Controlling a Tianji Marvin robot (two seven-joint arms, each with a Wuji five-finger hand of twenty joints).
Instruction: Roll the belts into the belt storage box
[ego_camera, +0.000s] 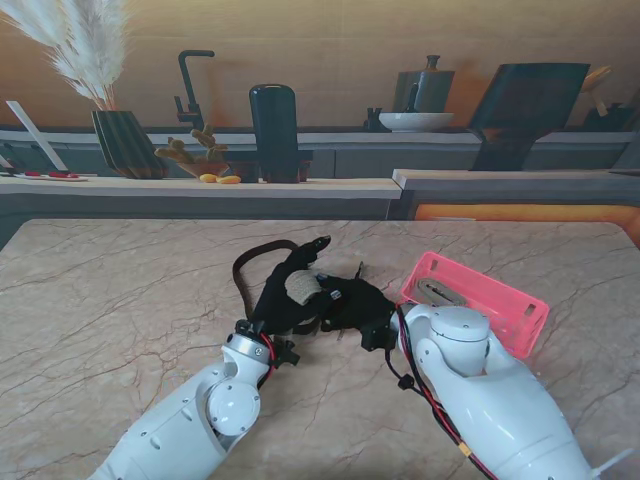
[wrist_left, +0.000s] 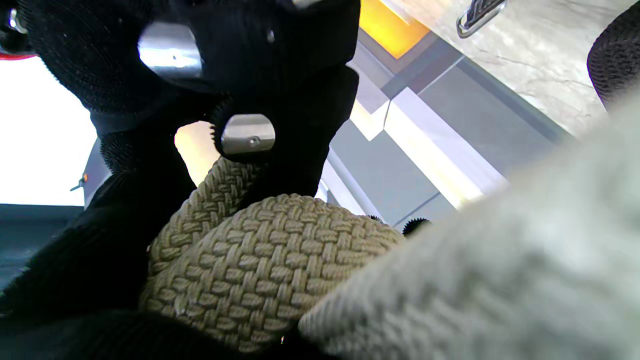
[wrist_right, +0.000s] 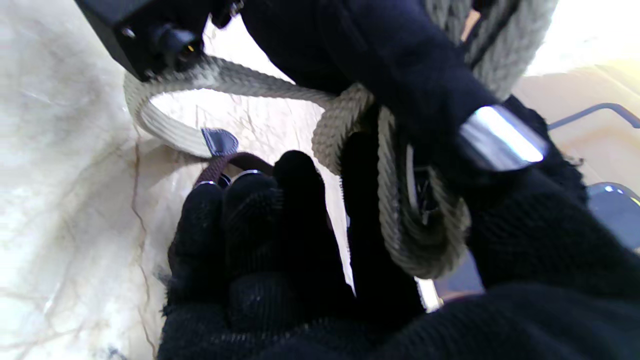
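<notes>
Landmark: pink storage box (ego_camera: 478, 300) — sat on the marble table (ego_camera: 120, 300), on the robot's right, partly hidden by the right arm.
Box contents: one belt with a metal buckle (ego_camera: 437, 292) is seen lying inside; no more detail can be made out.
Woven belt: beige braided belt (ego_camera: 303, 287) is held off the table to the left of the box, near but not touching it; a rolled coil (wrist_left: 260, 265) is seen close up in the left wrist view.
Belt tail: a loose beige loop (wrist_right: 165, 125) is hanging above the marble, with a dark brown leather tip (wrist_right: 220, 141) at its end.
Dark strap: a dark belt (ego_camera: 262, 255) is arched up from the hands, farther from me than the coil and well left of the box.
Left hand: black-gloved left hand (ego_camera: 283, 296) is clamped on the beige coil.
Right hand: black-gloved right hand (ego_camera: 352, 302) is closed on the same belt — fingers (wrist_right: 280, 220) are curled against the coil's edge (wrist_right: 415, 240).
Hands vs box: both are kept just left of the box, touching each other around the coil.
</notes>
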